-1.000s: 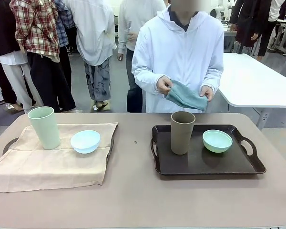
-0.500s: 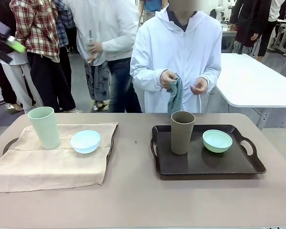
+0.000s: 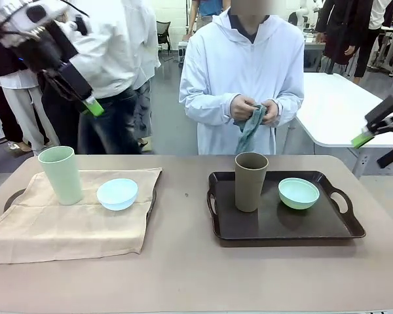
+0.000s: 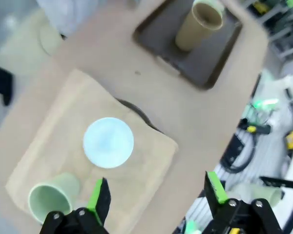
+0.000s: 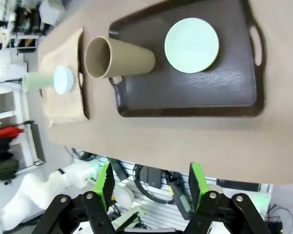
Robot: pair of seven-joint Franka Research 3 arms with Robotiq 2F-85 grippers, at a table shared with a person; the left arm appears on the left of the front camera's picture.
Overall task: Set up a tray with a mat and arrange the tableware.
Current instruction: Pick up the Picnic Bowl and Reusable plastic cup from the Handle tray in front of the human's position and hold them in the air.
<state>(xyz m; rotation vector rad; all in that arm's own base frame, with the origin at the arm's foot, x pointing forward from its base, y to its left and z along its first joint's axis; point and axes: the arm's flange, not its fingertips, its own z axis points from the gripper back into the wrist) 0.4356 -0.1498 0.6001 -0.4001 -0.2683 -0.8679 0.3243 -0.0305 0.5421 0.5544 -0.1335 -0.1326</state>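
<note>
Left gripper (image 4: 156, 191) and right gripper (image 5: 151, 181) are seen above the table (image 3: 196, 278), both with jaws spread wide and nothing held between them.

In the front view the left gripper is noted at upper left of frame and the right gripper at the right edge, both well clear of the tableware. At left of frame a beige mat (image 3: 72, 226) is laid over a tray (image 3: 13, 196); the pale green tumbler (image 3: 61, 174) stands upright on the mat's far left part, with the light blue bowl (image 3: 117, 193) just beside it. At right of centre a dark bare tray (image 3: 354, 230) carries the brown tumbler (image 3: 251, 181), upright, and the mint green bowl (image 3: 299, 193) beside it, apart. A teal cloth (image 3: 251, 129) is gripped in the person's hands (image 3: 243, 108) at top centre.
</note>
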